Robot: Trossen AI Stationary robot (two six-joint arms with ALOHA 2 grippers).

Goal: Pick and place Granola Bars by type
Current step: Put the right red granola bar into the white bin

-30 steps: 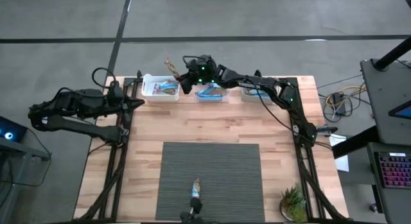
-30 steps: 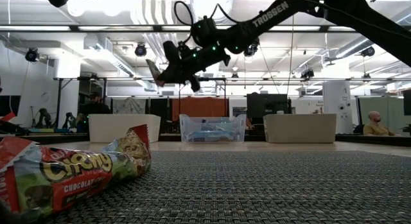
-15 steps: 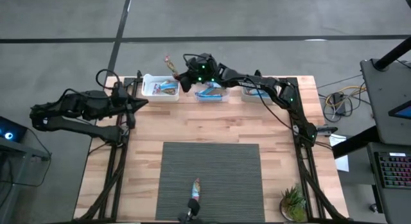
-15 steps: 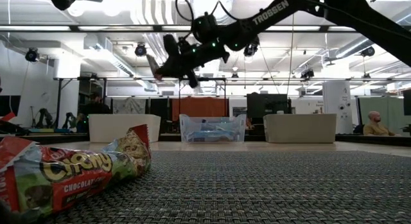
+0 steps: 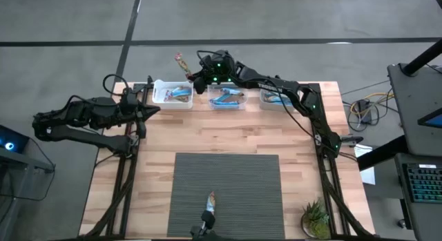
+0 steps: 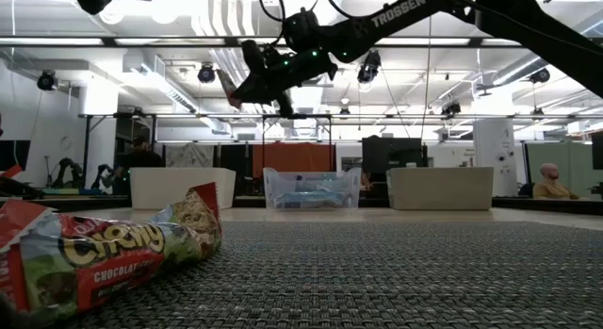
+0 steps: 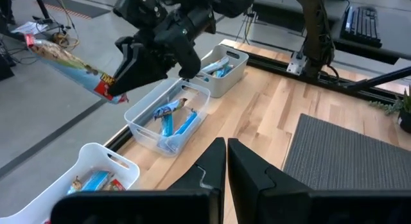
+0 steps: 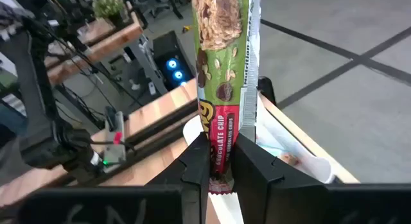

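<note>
One right pincer (image 5: pixel 191 74) clamped on granola bar (image 5: pixel 182 63), raised, seemingly above white bin (image 5: pixel 173 94).

The floor (image 5: pixel 276 16) is grey with dark lines. Far back, ceiling lights (image 6: pixel 206 73) shine over desks (image 6: pixel 565 205).

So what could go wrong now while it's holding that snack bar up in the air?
The right tool pinches the granola bar only by one end, high above the left bin, so it might slip or swing. The bar hangs over that bin, so letting go now would probably send it into the bin. The blue bars in the middle bin are a different type, so it could be misplaced.
</note>
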